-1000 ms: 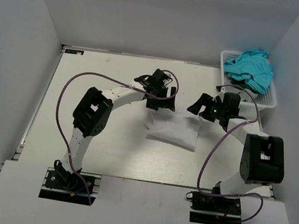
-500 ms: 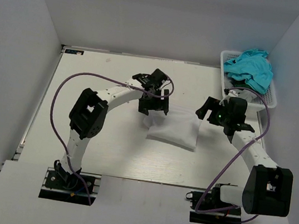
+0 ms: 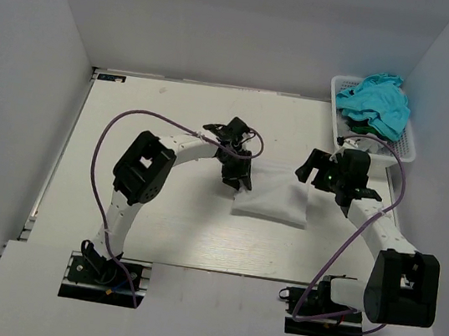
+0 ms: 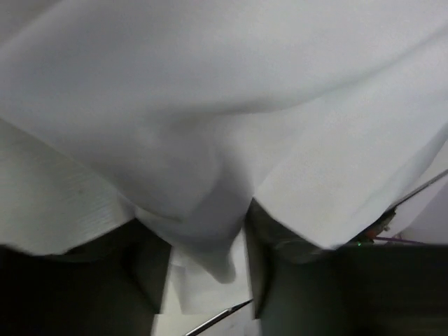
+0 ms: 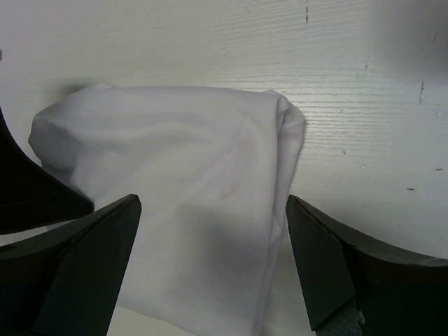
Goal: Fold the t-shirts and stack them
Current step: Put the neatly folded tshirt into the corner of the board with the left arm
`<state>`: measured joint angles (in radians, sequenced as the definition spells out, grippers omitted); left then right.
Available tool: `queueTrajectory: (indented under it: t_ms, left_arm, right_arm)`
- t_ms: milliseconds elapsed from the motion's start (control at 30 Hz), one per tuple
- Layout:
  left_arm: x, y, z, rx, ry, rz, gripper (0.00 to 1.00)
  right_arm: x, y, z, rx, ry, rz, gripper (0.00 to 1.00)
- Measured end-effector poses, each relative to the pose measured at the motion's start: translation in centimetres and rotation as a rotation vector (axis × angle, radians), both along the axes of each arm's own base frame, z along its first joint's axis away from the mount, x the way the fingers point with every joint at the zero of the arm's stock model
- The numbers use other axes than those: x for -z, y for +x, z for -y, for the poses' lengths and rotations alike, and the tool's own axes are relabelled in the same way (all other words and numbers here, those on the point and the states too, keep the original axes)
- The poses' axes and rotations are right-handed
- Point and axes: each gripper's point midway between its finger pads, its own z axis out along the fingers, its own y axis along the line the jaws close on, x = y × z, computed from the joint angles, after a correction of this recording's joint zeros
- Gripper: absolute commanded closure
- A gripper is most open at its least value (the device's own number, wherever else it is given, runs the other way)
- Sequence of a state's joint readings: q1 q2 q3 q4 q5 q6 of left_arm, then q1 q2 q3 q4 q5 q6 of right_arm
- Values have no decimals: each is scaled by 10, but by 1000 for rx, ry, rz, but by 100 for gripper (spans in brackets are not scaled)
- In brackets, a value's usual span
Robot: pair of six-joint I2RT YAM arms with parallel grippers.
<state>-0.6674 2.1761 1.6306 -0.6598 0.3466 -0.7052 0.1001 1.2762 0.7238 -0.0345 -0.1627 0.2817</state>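
A folded white t-shirt (image 3: 275, 195) lies on the table, between the two arms. My left gripper (image 3: 238, 173) is at its left edge; in the left wrist view a bunched fold of the white t-shirt (image 4: 210, 105) sits between the dark fingers (image 4: 148, 269), and the left gripper (image 4: 203, 234) is closing on it. My right gripper (image 3: 314, 171) hovers over the shirt's right end. In the right wrist view the right gripper (image 5: 210, 262) stands wide open, fingers apart over the white t-shirt (image 5: 175, 161) and touching nothing. Crumpled teal t-shirts (image 3: 375, 102) fill a basket.
The white basket (image 3: 406, 150) stands at the table's far right corner, just behind the right arm. Purple cables loop off both arms. White walls close in the pale wooden table (image 3: 151, 208) on three sides.
The left gripper slid toward the near side, onto the shirt's left edge and began closing on the cloth. The shirt shifted a little to the right. The right arm's elbow swung outward; its gripper stayed open.
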Motion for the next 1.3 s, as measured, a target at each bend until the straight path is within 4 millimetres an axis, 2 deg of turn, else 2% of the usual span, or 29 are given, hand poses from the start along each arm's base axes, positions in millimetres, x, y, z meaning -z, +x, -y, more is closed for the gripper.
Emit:
queueTrajectory:
  t_ms: [33, 67, 133, 400, 500, 667, 800, 1000, 1033, 1167, 1300]
  left_arm:
    - [1, -2, 2, 13, -18, -3, 60]
    - [2, -5, 4, 20, -35, -11, 78]
    - [5, -8, 9, 35, -70, -22, 100]
    - [1, 5, 23, 90, -221, 62, 100]
    - [-8, 14, 22, 113, -267, 125, 100]
    - [-28, 48, 4, 100, -302, 230, 100]
    - [-43, 92, -33, 58, -330, 278, 100]
    - [-64, 174, -101, 71, -475, 339, 100]
    - [-64, 186, -112, 69, -483, 348, 100]
    - [-48, 230, -176, -5, -419, 363, 100]
    - [-40, 251, -246, -92, -281, 391, 100]
  right_arm:
    - [1, -1, 1, 2, -2, -2, 10]
    - [1, -2, 1, 3, -2, -2, 10]
    - [0, -3, 2, 7, -5, 3, 10]
    - [0, -7, 8, 33, -21, 15, 10]
    - [1, -9, 10, 42, -27, 16, 10]
    - [0, -9, 12, 52, -35, 21, 10]
    - [-3, -7, 14, 61, -42, 38, 10]
    - [-1, -4, 17, 74, -52, 32, 10]
    - [-1, -2, 17, 75, -53, 29, 10]
    - [-1, 10, 16, 76, -55, 17, 10]
    - [-4, 23, 15, 76, -55, 17, 10]
